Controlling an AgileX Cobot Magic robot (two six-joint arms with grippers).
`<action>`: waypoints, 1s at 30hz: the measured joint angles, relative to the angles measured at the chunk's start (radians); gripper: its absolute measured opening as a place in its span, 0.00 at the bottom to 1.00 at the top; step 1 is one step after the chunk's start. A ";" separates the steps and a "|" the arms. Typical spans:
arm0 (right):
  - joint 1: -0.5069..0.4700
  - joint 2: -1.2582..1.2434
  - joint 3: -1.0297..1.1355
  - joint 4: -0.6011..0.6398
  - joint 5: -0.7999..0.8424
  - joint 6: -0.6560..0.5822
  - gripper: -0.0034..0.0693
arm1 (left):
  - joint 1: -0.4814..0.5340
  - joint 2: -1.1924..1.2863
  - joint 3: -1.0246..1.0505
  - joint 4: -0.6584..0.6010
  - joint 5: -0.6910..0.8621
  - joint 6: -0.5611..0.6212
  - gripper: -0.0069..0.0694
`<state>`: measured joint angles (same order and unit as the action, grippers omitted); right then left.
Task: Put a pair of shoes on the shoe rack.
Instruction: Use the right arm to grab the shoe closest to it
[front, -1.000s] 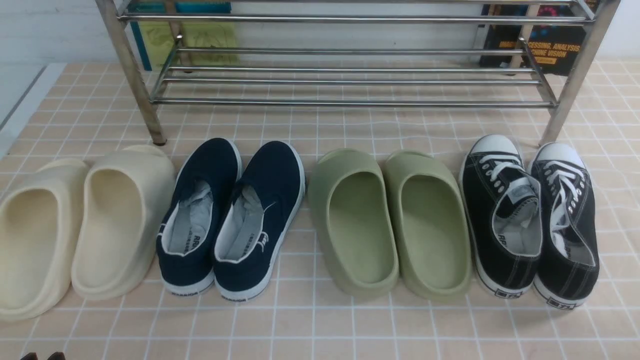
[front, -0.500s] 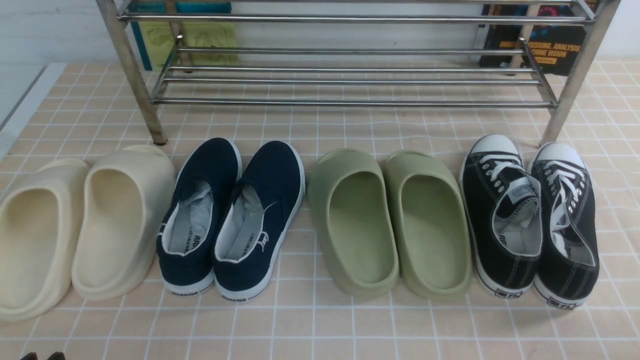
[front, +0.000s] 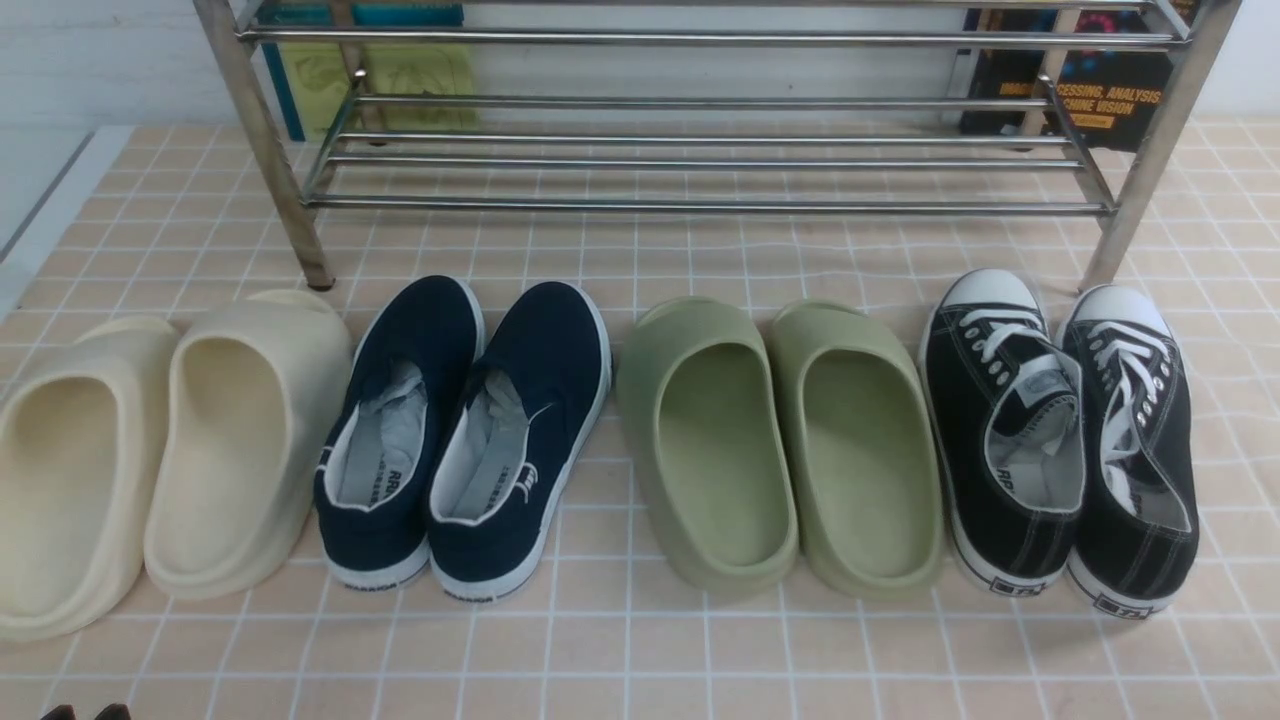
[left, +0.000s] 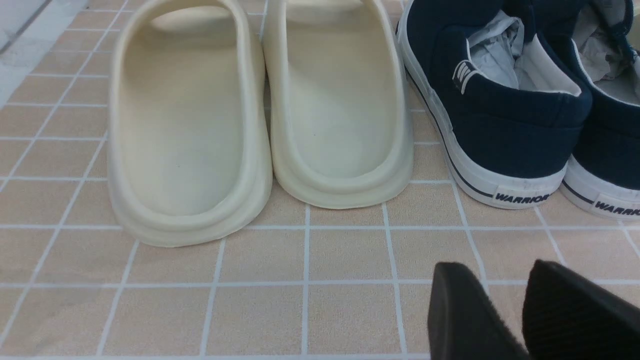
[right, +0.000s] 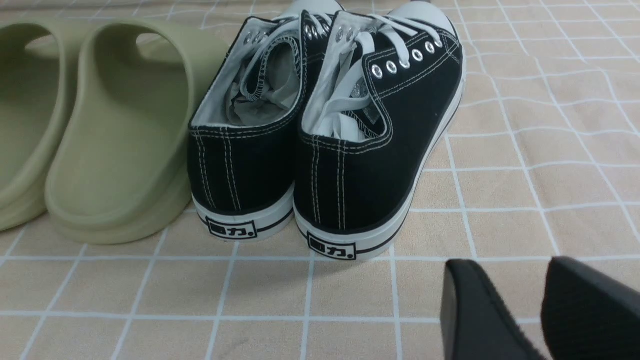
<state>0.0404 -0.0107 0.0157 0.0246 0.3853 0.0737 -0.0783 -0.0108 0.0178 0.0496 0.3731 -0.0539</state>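
The pair of shoes, two black lace-up sneakers with white toe caps, stands side by side at the right end of the row: one sneaker (front: 955, 400) and its mate (front: 1165, 420). Their heels (right: 240, 170) (right: 350, 185) face my right gripper (right: 507, 267), which is open and empty above the tiled cloth, behind and a little to the side of the heels. The shoe rack (front: 700, 206), shiny steel bars on thick posts, stands behind the row with nothing on its bars. My left gripper (left: 497, 272) is open and empty behind the cream clogs; its tips barely show (front: 85, 714).
Along the row from the left are cream foam clogs (front: 230, 440), navy slip-ons (front: 520, 350) and olive-green clogs (front: 780, 450), all toes toward the rack. Books (front: 1090, 80) lean against the wall behind the rack. The cloth's left edge (front: 50, 210) meets a white floor.
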 joint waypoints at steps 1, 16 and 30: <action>0.000 0.000 0.000 0.000 0.000 0.000 0.39 | 0.000 0.000 0.000 0.000 0.000 0.000 0.41; 0.000 0.000 0.000 0.000 0.000 -0.001 0.39 | 0.000 0.000 0.000 0.000 0.000 0.000 0.41; 0.000 0.000 0.000 -0.086 0.000 -0.001 0.39 | 0.000 0.000 0.000 0.000 0.000 0.000 0.41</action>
<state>0.0404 -0.0107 0.0157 -0.0619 0.3853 0.0728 -0.0783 -0.0108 0.0178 0.0496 0.3731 -0.0539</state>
